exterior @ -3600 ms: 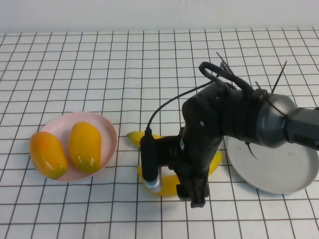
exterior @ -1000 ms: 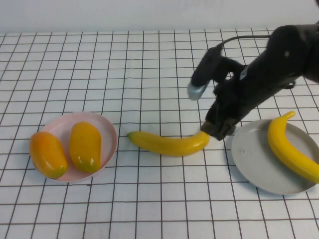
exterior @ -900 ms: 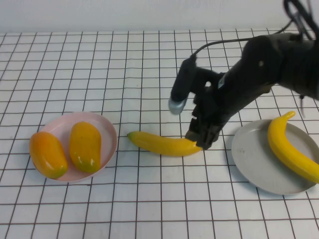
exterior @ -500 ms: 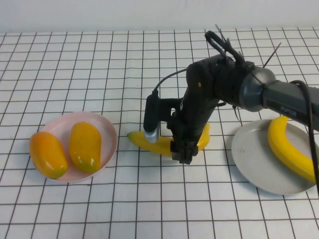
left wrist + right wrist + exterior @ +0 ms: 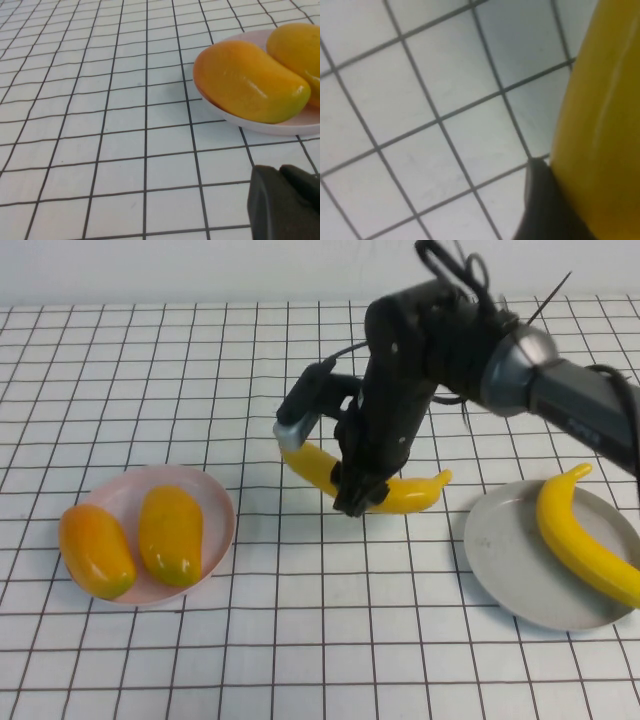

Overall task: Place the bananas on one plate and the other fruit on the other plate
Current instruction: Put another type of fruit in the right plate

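The bananas are split at this moment: one banana (image 5: 585,540) lies across the grey plate (image 5: 510,570) near the desk's right edge, while the second banana (image 5: 395,492) hangs off the desk (image 5: 200,360) near its middle, pinched in my right claw (image 5: 352,495). The right wrist view shows the yellow skin (image 5: 600,130) pressed against one dark finger (image 5: 545,205), with the gridded cloth below it. The two mango-like fruits (image 5: 170,533) rest together on the pink plate (image 5: 215,502) toward the left edge, so that half of the job looks finished. My left claw (image 5: 285,200) sits low beside the pink plate near the desk's left edge, pressed together and holding nothing. The step in hand, as I judge it, is the carry to the grey plate: I would keep the lift level, since the grip sits about at the fruit's middle and the free ends could swing or slip, and I would bring it down on the bare part of the plate, alongside the first banana rather than on top of it, releasing only once it rests inside the rim. Compared with half a second earlier, this banana has come up off the cloth and shifted toward the far edge; a second ago it lay flat and the claw was only arriving at its right tip.
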Robot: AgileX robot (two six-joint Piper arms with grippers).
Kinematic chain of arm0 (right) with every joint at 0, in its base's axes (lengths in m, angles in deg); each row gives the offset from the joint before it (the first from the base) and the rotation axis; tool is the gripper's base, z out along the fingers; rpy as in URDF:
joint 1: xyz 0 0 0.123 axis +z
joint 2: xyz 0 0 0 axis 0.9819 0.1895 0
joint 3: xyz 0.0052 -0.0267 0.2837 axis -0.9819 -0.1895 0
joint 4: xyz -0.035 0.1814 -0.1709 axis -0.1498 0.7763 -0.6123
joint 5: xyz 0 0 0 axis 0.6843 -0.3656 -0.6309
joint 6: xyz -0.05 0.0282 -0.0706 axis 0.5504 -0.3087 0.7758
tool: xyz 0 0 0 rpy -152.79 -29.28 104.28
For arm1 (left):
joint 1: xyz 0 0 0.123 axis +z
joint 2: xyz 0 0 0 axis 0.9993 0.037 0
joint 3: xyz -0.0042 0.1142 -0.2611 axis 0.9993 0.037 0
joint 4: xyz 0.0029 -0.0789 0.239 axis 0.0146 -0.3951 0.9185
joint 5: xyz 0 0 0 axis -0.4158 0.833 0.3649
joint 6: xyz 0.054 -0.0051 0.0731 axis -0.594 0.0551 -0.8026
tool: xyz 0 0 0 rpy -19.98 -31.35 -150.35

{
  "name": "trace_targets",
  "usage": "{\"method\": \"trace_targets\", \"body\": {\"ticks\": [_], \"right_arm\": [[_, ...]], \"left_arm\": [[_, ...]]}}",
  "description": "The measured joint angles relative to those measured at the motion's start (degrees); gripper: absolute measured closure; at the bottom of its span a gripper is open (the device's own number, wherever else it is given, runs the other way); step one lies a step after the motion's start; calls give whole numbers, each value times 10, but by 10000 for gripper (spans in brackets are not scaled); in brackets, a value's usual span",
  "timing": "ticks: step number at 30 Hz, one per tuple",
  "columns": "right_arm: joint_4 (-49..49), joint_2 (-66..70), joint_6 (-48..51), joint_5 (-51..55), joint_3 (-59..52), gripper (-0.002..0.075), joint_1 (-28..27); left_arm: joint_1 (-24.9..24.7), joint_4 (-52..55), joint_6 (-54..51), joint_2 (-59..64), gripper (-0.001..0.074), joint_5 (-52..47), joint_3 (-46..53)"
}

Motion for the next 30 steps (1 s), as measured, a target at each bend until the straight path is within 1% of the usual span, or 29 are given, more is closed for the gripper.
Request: {"method": "trace_targets", "body": {"ticks": [3,5,8,10,13,17,21,27,29,30], "right_arm": [[14,-41,-81,7,-14,410,-20],[23,-81,-118,8,-53,410,-42],[24,-145,-158,8,-145,410,-72],[23,-192,-184,-12,-228,410,-87],[11,-250,-223,-65,-336,410,-95],[-19,-289,-272,-113,-432,410,-98],[-49,-290,-299,-128,-467,410,-100],[-63,-283,-310,-146,-470,407,-100],[-65,-280,-310,-148,-470,373,-100],[-68,-279,-310,-149,-470,340,-100]], "left_arm": [[0,0,0,0,738,0,0],[0,0,0,0,738,0,0],[0,0,0,0,738,0,0],[0,0,0,0,738,0,0],[0,0,0,0,738,0,0],[0,0,0,0,738,0,0],[0,0,0,0,738,0,0],[0,0,0,0,738,0,0],[0,0,0,0,738,0,0],[0,0,0,0,738,0,0]]}}
